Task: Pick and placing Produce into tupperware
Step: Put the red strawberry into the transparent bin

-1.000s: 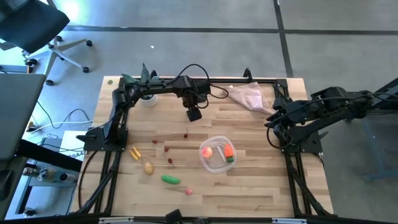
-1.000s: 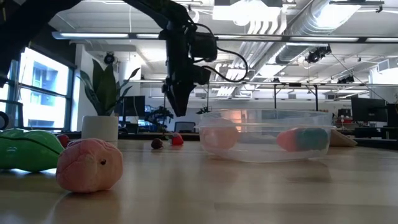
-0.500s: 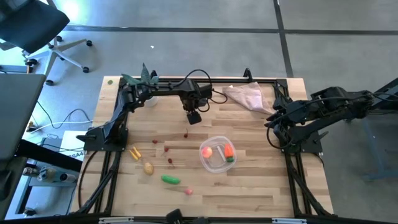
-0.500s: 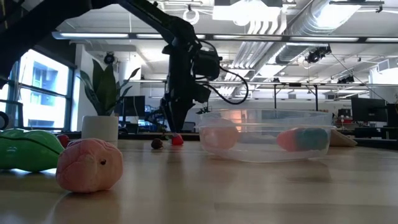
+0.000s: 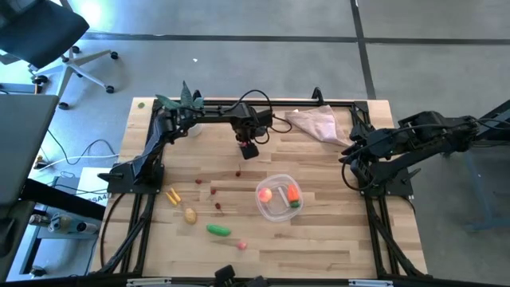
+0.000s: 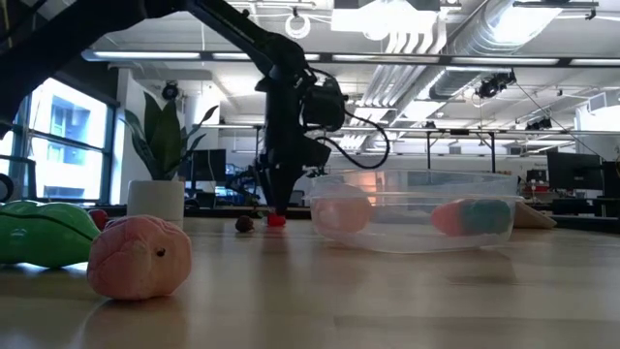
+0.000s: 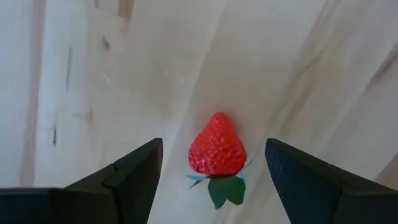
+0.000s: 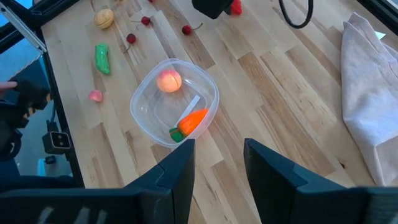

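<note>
A red strawberry (image 7: 217,146) lies on the wooden table, far of centre, and shows red in the low view (image 6: 276,220). My left gripper (image 7: 214,149) points straight down over it (image 5: 249,150), open, one finger on each side with a gap to both. The clear round tupperware (image 5: 278,197) stands right of centre and holds a pink-red round piece (image 5: 264,194) and an orange carrot (image 5: 292,194). A green pod (image 5: 218,230), a beige potato (image 5: 190,214), yellow pieces (image 5: 172,195) and dark-red bits (image 5: 213,190) lie on the table left of it. My right gripper (image 8: 217,158) hovers open, high at the table's right edge.
A pinkish cloth (image 5: 315,121) lies at the far right. A leafy plant in a white pot (image 6: 160,194) stands at the far left. A pink lump (image 6: 140,257) lies near the front edge. Dark frame rails (image 5: 143,171) run along the table's sides.
My left gripper has gone down toward the table, still pointing down, until its fingertips stand around the strawberry. The strawberry and the rest of the produce have stayed where they were.
</note>
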Motion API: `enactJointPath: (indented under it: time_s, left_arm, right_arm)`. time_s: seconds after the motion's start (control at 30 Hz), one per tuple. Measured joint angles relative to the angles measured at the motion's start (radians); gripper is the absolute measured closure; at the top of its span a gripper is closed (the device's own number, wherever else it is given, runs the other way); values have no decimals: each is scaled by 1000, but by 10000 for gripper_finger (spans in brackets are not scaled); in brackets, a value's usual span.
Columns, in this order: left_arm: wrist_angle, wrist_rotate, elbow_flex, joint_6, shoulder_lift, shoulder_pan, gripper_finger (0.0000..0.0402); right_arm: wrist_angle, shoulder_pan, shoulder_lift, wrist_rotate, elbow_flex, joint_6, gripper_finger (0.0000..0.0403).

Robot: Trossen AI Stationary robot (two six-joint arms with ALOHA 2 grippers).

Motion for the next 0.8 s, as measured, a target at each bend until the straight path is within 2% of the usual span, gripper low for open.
enactJointPath:
  time_s: [0.8]
  left_arm:
    - [-23, -42, 0, 4, 35, 0, 126]
  right_arm:
    - [0, 0, 0, 0, 0, 0, 272]
